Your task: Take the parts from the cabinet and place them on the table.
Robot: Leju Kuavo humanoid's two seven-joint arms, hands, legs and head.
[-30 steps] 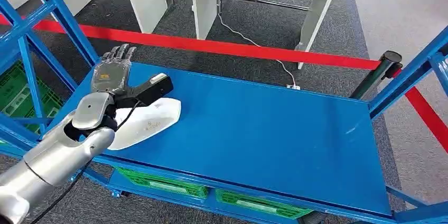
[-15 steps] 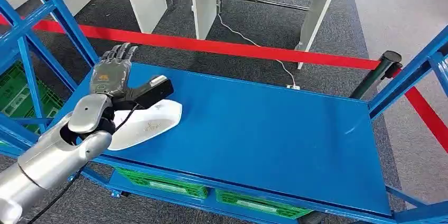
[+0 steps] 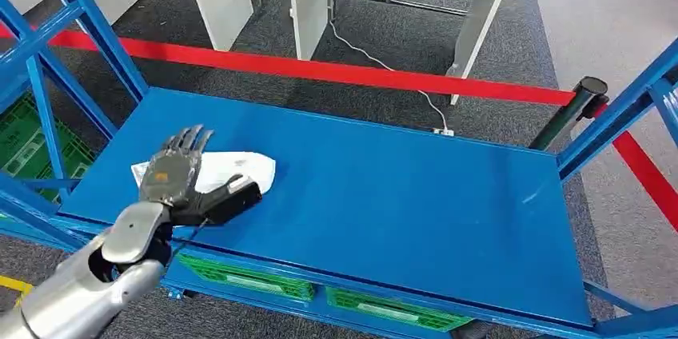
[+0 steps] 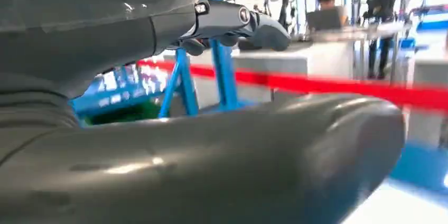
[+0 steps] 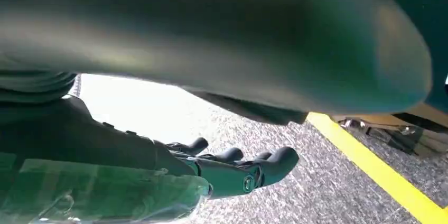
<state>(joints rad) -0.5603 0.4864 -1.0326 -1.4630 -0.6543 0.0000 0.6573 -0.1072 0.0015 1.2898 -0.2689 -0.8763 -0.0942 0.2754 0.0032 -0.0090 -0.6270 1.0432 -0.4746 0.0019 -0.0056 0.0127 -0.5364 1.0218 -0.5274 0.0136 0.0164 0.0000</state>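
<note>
Fingers of the left hand [image 3: 182, 183] spread wide and hold nothing, hovering over the white bag [image 3: 240, 169] lying flat near the blue shelf's [image 3: 416, 195] left front corner, drawing back from it; the right hand [image 5: 232, 174] hangs loosely open.

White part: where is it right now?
In the head view, the white part lies flat on the left end of the blue shelf, near its front edge, partly under the left hand, whose fingers are spread above it.
</note>
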